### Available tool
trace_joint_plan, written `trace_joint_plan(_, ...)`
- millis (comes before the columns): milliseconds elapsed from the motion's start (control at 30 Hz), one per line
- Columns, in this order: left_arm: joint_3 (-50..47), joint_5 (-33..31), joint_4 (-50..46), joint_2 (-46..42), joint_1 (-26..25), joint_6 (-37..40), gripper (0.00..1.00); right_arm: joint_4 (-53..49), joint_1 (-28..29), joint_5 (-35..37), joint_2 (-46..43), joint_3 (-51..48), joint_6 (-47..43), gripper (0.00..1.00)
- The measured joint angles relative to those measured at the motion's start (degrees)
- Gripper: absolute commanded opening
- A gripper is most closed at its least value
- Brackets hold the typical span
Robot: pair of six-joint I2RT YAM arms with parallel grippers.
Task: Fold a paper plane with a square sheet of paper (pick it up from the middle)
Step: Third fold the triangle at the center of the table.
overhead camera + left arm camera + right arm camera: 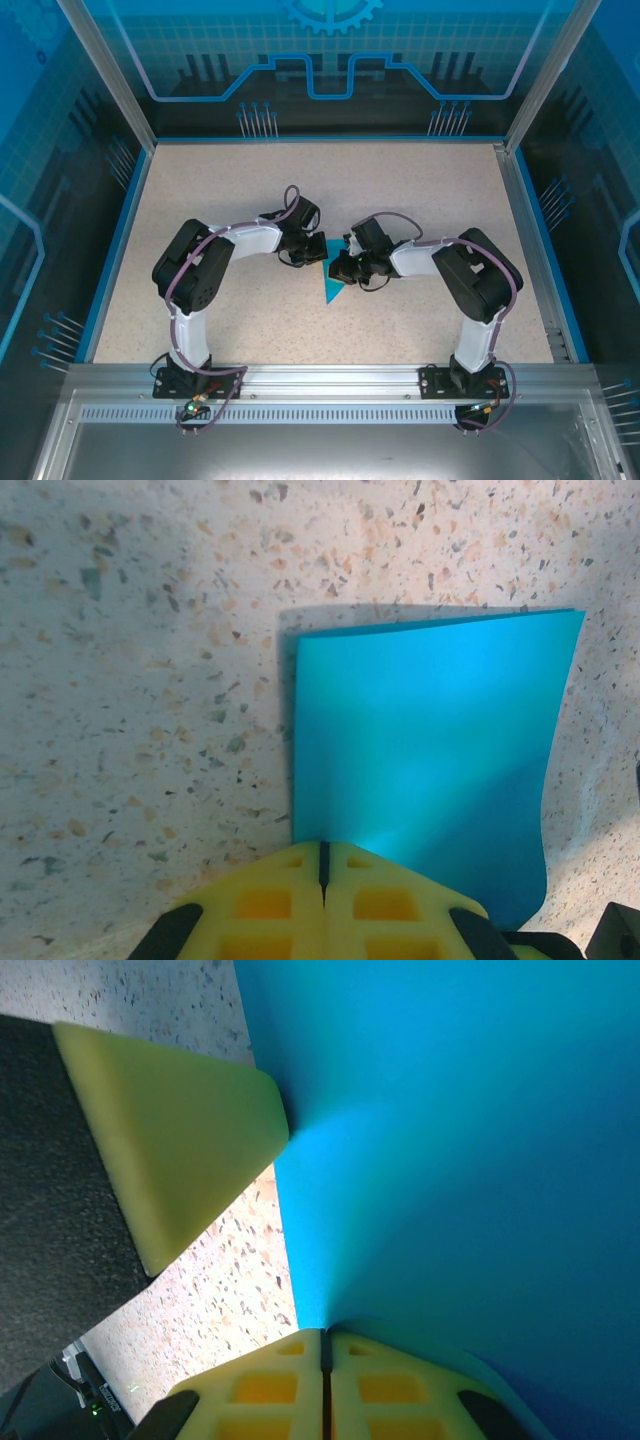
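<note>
- My left fingers (332, 858) are clenched on the near edge of the thin bright cyan-blue paper sheet (430, 760).
- My right fingers (333, 1345) are pinched tight on the same sheet from the opposite side.
- The sheet is between both wrists, over the middle of the speckled beige worktop (400, 190), one corner pointing towards my bases.

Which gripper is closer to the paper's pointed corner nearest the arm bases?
Right, judging by the top view. The right gripper pinches the paper just above and to the right of that corner. The left gripper pinches it farther up, on its left side.
</note>
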Motion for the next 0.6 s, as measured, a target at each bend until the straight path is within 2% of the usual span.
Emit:
trace_joint_plan(300, -0.2, -0.04, -0.46, -0.68, 0.74, -0.13, 0.09, 0.07, 0.0, -0.63, 0.04, 0.39, 0.22, 0.22)
trace_joint_plan(600, -3.87, -0.04, -1.07, -8.44, 5.99, -1.09, 0.1, 0.33, 0.0, -1.51, 0.02, 0.61, 0.2, 0.28)
